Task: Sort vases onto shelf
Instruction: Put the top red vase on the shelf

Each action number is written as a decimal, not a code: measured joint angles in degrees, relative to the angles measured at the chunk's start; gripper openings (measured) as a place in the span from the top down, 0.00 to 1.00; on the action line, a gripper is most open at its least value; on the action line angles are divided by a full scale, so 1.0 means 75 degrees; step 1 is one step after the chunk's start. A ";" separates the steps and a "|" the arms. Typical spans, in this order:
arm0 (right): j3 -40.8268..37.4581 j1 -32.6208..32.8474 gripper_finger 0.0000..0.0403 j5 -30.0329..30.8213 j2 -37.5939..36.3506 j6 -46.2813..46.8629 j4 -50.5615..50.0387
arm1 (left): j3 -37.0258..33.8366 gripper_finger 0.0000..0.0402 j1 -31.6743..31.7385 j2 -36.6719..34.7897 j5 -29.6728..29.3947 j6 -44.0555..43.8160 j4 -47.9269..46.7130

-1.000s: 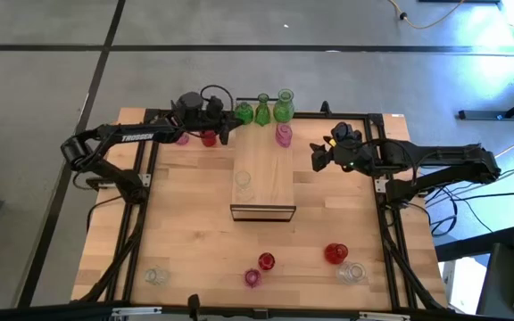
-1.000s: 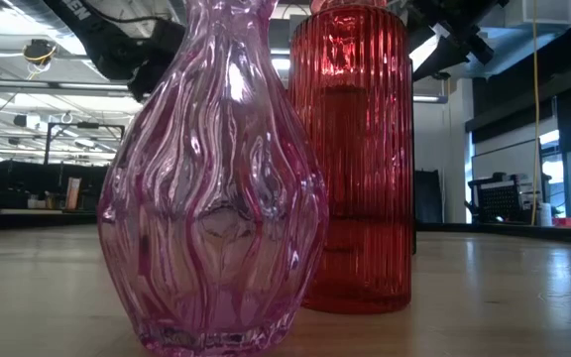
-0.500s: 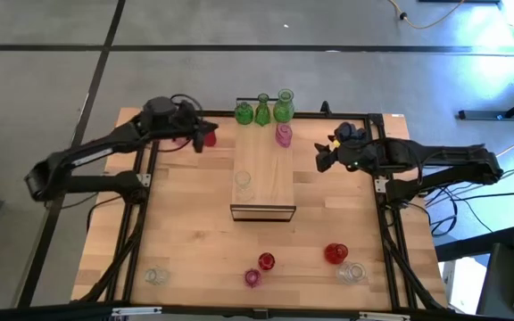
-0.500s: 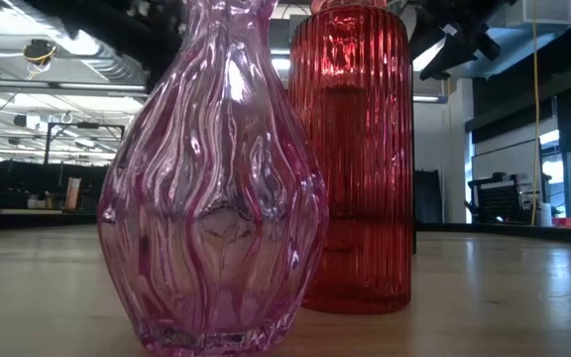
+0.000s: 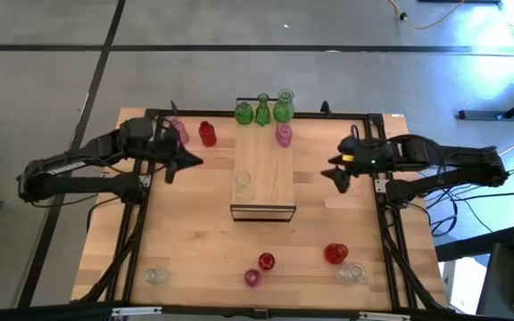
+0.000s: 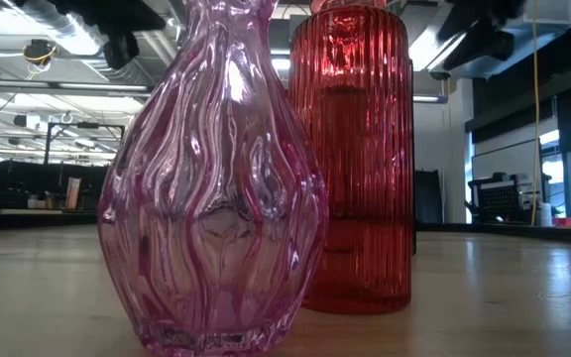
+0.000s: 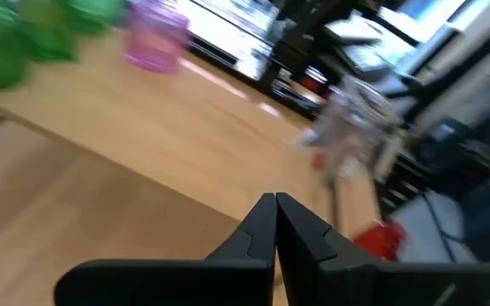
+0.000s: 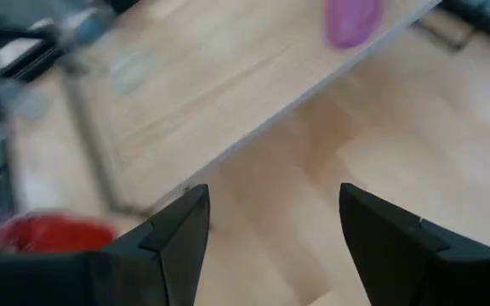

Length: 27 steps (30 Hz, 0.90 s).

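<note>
The shelf lies mid-table. On it stand three green vases at its far end, a pink vase and a clear vase. A pink vase and a red one stand on the table left of the shelf. Several more vases, red, pink and clear, stand along the near edge. My left gripper hovers shut and empty left of the shelf. My right gripper hovers open and empty right of it.
Close to the low camera stand a pink vase and a ribbed red vase, which block most of that view. Black frame rails run along the table's left and right sides. Bare wood lies between the shelf and the near row of vases.
My left gripper has drawn back from the green vases at the shelf's far end, going toward the table's left and near side and rising, still shut and empty. My right gripper has turned and shifted slightly toward the near right. No vase has moved.
</note>
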 joint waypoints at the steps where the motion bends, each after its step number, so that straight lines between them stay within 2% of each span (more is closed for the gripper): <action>1: 0.0000 0.0000 0.40 -0.0262 -0.0042 -0.0004 -0.0031 | 0.0001 1.00 -0.0125 -0.0002 0.0104 -0.0074 -0.0017; 4: -0.0002 0.0000 0.40 -0.0603 -0.0278 -0.0007 -0.0191 | 0.0000 1.00 -0.0423 0.0021 0.0152 -0.0116 -0.0290; 7: 0.0009 -0.0001 0.40 -0.0350 -0.0392 -0.0006 -0.0169 | 0.0000 0.99 -0.0573 0.0080 -0.0370 -0.0084 -0.0692; 10: 0.0000 -0.0001 0.40 0.0102 -0.0470 -0.0005 -0.0238 | 0.0000 0.94 -0.0588 0.0133 -0.1489 0.0107 -0.0950; 15: 0.0000 -0.0003 0.40 0.0595 -0.0458 0.0001 -0.0236 | 0.0000 0.77 -0.0418 0.0203 -0.3674 0.0498 -0.0943; 18: 0.0000 -0.0003 0.40 0.0606 -0.0461 -0.0004 -0.0236 | 0.0000 0.67 -0.0184 0.0393 -0.4394 0.0615 -0.1071; 22: 0.0000 -0.0003 0.40 0.0609 -0.0458 -0.0002 -0.0234 | 0.0000 0.56 0.0267 0.0822 -0.4708 0.0836 -0.1342; 27: 0.0000 -0.0003 0.40 0.0701 -0.0458 -0.0002 -0.0230 | 0.0000 0.51 0.1038 0.1756 -0.4379 0.0820 -0.0902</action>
